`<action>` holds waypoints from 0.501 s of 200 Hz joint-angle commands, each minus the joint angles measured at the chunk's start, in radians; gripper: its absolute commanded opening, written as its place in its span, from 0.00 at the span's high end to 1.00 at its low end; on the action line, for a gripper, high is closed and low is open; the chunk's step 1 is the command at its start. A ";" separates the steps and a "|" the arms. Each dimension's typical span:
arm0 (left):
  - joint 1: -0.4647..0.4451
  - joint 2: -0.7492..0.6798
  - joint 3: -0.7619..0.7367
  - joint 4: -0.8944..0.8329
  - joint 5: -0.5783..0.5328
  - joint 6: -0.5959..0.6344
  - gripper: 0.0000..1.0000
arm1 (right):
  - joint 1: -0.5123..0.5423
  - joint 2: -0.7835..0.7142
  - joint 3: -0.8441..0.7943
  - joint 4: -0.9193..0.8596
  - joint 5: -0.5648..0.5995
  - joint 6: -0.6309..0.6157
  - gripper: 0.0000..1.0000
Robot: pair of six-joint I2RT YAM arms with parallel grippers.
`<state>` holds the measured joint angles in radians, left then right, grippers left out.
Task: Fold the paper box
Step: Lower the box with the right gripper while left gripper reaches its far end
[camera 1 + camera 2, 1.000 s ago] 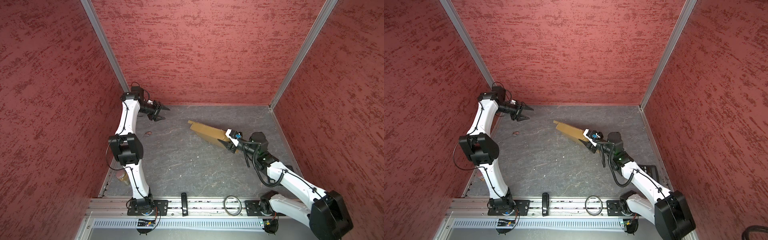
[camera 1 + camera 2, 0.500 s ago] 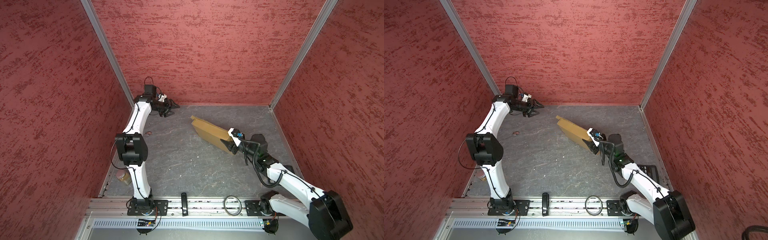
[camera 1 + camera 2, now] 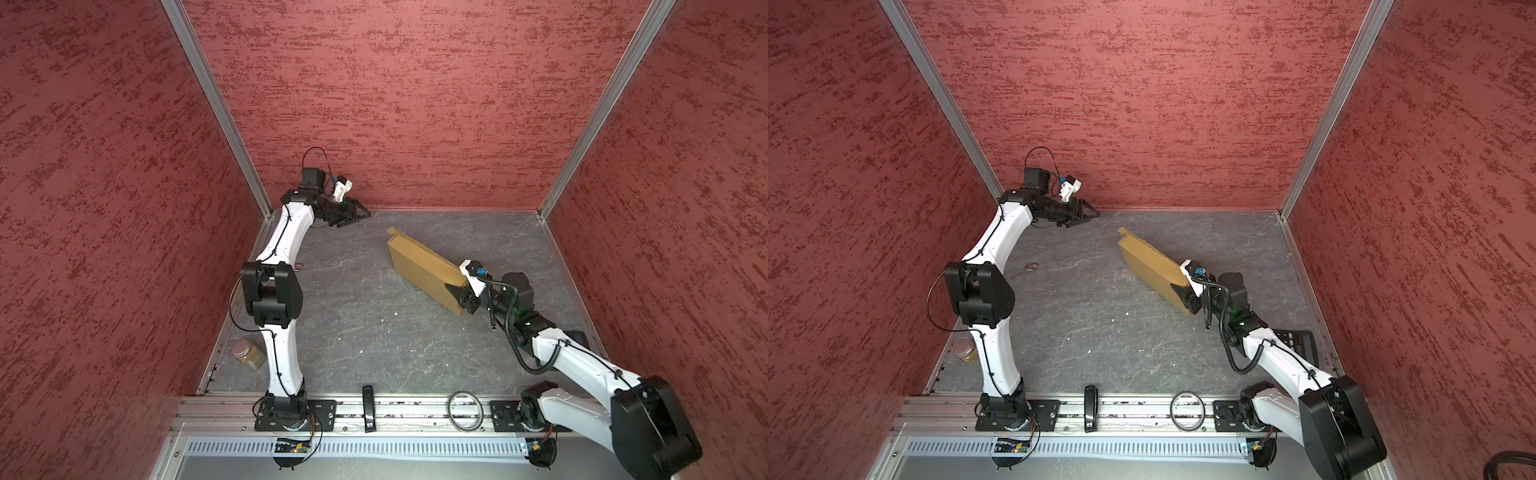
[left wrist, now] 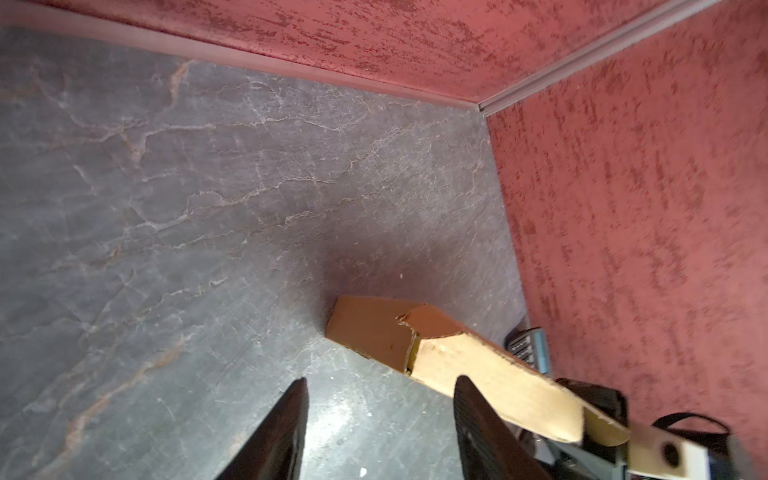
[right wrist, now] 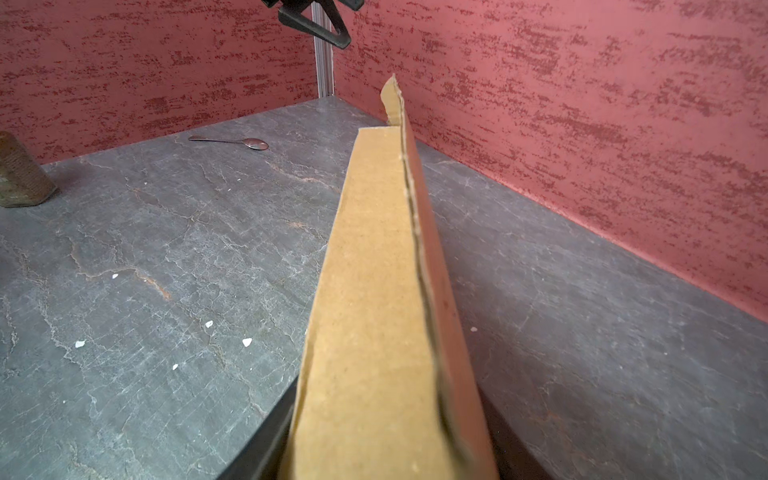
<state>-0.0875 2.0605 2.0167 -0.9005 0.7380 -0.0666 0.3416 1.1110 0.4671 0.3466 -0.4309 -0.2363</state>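
The right gripper (image 3: 458,296) is clamped on the end of the paper box (image 3: 422,266) farthest from the back wall (image 3: 415,124), the box turned on its long edge (narrow side uppermost), while the left gripper (image 3: 360,213) hovers close before that wall, fingers partly spread and empty.

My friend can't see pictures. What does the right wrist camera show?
A brown cardboard box, clamped close to the camera by the right gripper, stretches away over a grey table with its narrow side facing us. A spoon and a jar are farther off, and the left gripper hangs near the corner of the red walls.
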 commanded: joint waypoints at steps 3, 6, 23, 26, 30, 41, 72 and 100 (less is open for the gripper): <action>-0.056 -0.072 -0.081 0.006 -0.061 0.245 0.42 | -0.013 0.013 -0.006 -0.029 -0.022 0.015 0.47; -0.060 -0.076 -0.093 0.013 -0.062 0.262 0.41 | -0.014 0.014 -0.004 -0.032 -0.022 0.015 0.47; -0.076 -0.087 -0.131 0.057 -0.053 0.316 0.40 | -0.018 0.024 0.010 -0.055 -0.026 0.008 0.47; -0.076 -0.084 -0.131 0.060 -0.045 0.321 0.40 | -0.018 0.025 0.010 -0.059 -0.026 0.008 0.47; -0.077 -0.081 -0.128 0.063 -0.030 0.329 0.40 | -0.018 0.028 0.014 -0.064 -0.026 0.005 0.47; -0.077 -0.071 -0.123 0.080 -0.002 0.346 0.40 | -0.018 0.029 0.018 -0.075 -0.026 0.004 0.47; -0.087 -0.033 -0.086 0.096 0.026 0.425 0.43 | -0.019 0.023 0.017 -0.084 -0.022 0.003 0.47; -0.109 -0.020 -0.079 0.129 -0.012 0.505 0.52 | -0.019 0.019 0.015 -0.090 -0.020 0.003 0.47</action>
<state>-0.1757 2.0197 1.9163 -0.8291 0.7341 0.3237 0.3279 1.1316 0.4675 0.2947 -0.4408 -0.2348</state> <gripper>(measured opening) 0.516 0.532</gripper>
